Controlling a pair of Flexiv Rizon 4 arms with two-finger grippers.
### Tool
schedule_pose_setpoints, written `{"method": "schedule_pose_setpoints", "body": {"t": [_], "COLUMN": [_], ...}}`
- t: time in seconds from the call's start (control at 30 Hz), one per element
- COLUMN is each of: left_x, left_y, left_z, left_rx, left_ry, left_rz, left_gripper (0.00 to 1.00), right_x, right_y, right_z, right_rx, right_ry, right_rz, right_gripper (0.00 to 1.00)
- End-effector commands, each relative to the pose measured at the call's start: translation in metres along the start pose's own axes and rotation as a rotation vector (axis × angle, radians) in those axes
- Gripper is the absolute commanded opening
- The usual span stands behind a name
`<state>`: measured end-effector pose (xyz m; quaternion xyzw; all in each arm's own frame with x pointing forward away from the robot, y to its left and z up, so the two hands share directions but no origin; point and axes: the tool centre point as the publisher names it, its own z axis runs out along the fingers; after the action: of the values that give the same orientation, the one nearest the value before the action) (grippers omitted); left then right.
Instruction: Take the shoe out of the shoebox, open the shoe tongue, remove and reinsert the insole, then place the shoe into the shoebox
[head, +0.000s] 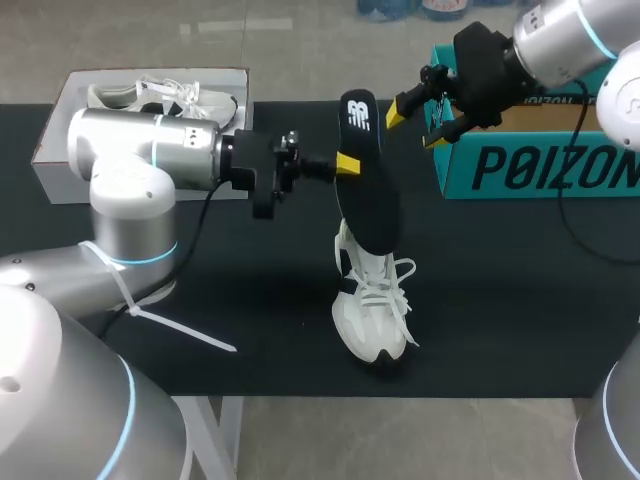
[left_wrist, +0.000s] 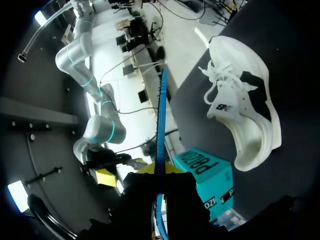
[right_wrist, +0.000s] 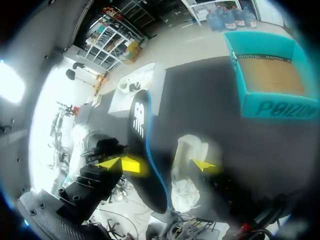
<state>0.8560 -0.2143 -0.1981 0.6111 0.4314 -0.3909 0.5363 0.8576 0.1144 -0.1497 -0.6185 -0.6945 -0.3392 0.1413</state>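
L claw (head: 349, 165) clamping insole (head: 368, 200) at one edge. Insole held near-flat, long axis approx level, in the air well above shoe (head: 372, 310). Shoe lying on worktop (head: 250, 330), directly below L claw. R claw (head: 417, 125) hanging wide, empty, just beside insole. L arm nearer.

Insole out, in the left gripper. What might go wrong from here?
The left gripper pinches the insole at one edge only; it may twist or slip. The shoe lies unheld, the right gripper open and apart from it, so reinserting may push it away.
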Motion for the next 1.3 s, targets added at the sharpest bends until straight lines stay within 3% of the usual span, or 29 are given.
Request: {"method": "schedule_pose_setpoints", "body": {"t": [0.03,0.5,0.93,1.3], "left_x": [0.001,0.005,0.010,0.011], "left_y": [0.002,0.006,0.012,0.015], "left_z": [-0.006,-0.009,-0.012,-0.012], "left_rx": [0.008,0.020,0.015,0.004], "left_ry": [0.005,0.003,0.025,0.040], "left_rz": [0.001,0.000,-0.009,-0.010], "left_gripper": [0.00,0.00,0.00,0.00], "right_x": [0.005,0.032,0.060,0.080], "right_y": [-0.026,-0.046,-0.068,-0.094], "right_z": [-0.034,-0.074,-0.085,-0.101], "right_rx": [-0.044,-0.084,-0.097,-0.087], "right_ry": [-0.019,-0.134,-0.235,-0.240], "right_rz": [-0.035,-0.225,-0.459,-0.513], "right_gripper": [1.00,1.00,1.00,1.00]}}
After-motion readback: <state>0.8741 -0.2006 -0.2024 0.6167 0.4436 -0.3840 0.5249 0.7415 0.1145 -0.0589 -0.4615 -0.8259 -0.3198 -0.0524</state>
